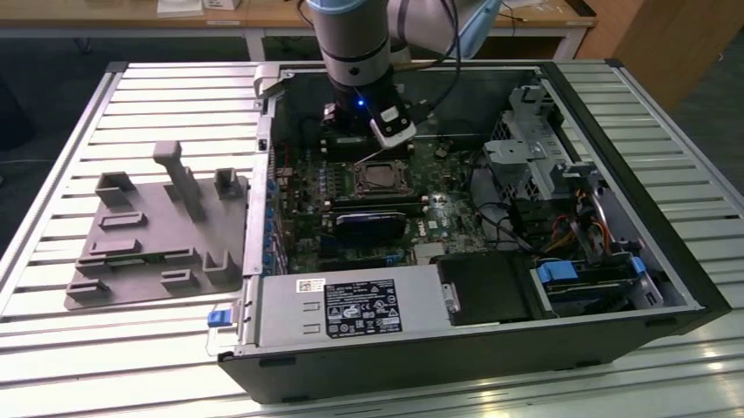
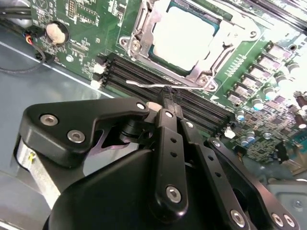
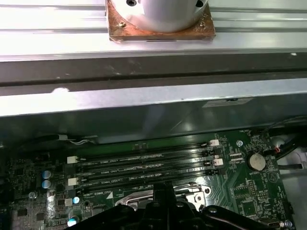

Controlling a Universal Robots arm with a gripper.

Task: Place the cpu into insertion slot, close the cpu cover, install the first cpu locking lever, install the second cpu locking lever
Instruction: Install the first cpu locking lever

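The cpu [image 2: 184,36] lies flat in the insertion slot [image 1: 378,178], its pale metal top showing through the window of the cpu cover [image 2: 142,33], which is down around it. A thin silver locking lever [image 2: 144,85] runs along the socket's edge beside the memory slots. My gripper [image 2: 168,98] is shut, its black fingertips pressed together right at that lever wire. In the exterior view the gripper [image 1: 389,150] hangs just behind the socket inside the open computer case. In the first wrist view the gripper [image 3: 163,189] stands in front of the memory slots.
Black memory slots [image 2: 144,72] lie beside the socket. A black card [image 1: 369,225] sits in front of it. The power supply [image 1: 348,309] and drive bays [image 1: 581,279] fill the case's near side. A grey fixture plate [image 1: 152,235] lies at the exterior view's left.
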